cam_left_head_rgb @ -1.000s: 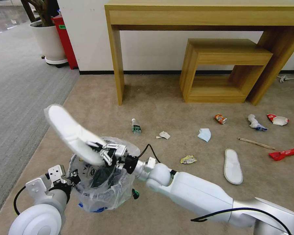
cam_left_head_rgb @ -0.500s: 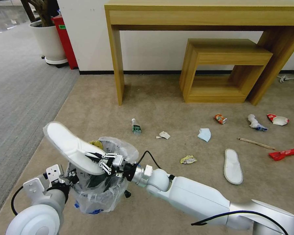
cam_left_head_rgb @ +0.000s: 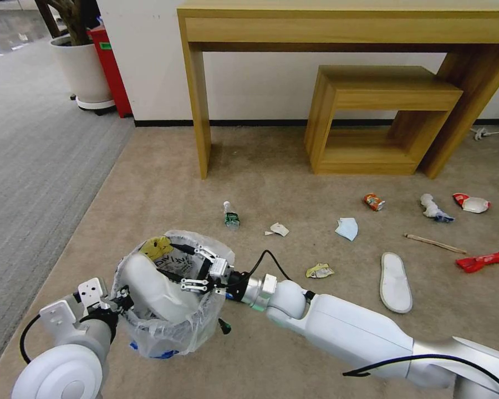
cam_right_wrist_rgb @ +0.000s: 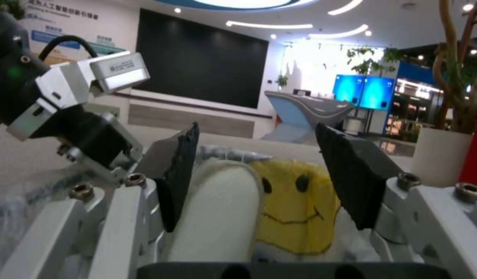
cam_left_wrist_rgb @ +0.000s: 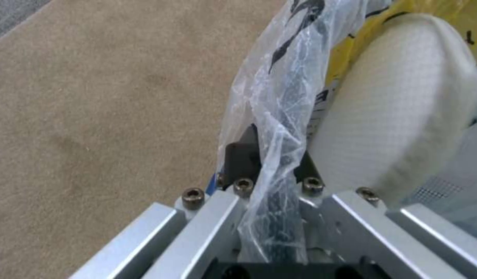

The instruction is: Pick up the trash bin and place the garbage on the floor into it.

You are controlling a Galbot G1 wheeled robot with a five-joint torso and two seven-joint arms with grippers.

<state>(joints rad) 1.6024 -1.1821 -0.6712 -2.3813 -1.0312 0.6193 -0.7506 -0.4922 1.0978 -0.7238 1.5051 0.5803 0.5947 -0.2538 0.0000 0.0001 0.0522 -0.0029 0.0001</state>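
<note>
Left gripper (cam_left_head_rgb: 116,302): at 7 o'clock of the head view, clenched on the rim of the trash bin (cam_left_head_rgb: 166,332); the left wrist view shows its pads (cam_left_wrist_rgb: 241,161) pinching the crinkly bag (cam_left_wrist_rgb: 280,128) on either side.
Trash bin: low in the head view at 7 o'clock, held at the left gripper, its clear bag puffing over the rim; a yellow smiley-face piece (cam_left_head_rgb: 156,246) sits at its far edge.
Slipper in the bin (cam_left_head_rgb: 149,288): white, lying inside the bag, leaning toward the left gripper's side.
Right gripper (cam_left_head_rgb: 191,269): over the bin's mouth at its 3 o'clock side, released; in the right wrist view the two dark pads (cam_right_wrist_rgb: 352,176) stand wide apart with the slipper below them, not touching it.
Bottle (cam_left_head_rgb: 230,215): on the carpet at 1 o'clock from the bin, well apart.
Paper scrap (cam_left_head_rgb: 279,229): just at 3 o'clock of the bottle.
Yellow wrapper (cam_left_head_rgb: 319,271): on the floor near the right forearm.
Blue mask (cam_left_head_rgb: 347,228): at 1 o'clock of the wrapper.
Second slipper (cam_left_head_rgb: 396,282): flat on the carpet at 3 o'clock.
Red wrapper (cam_left_head_rgb: 484,261): far at 3 o'clock.
</note>
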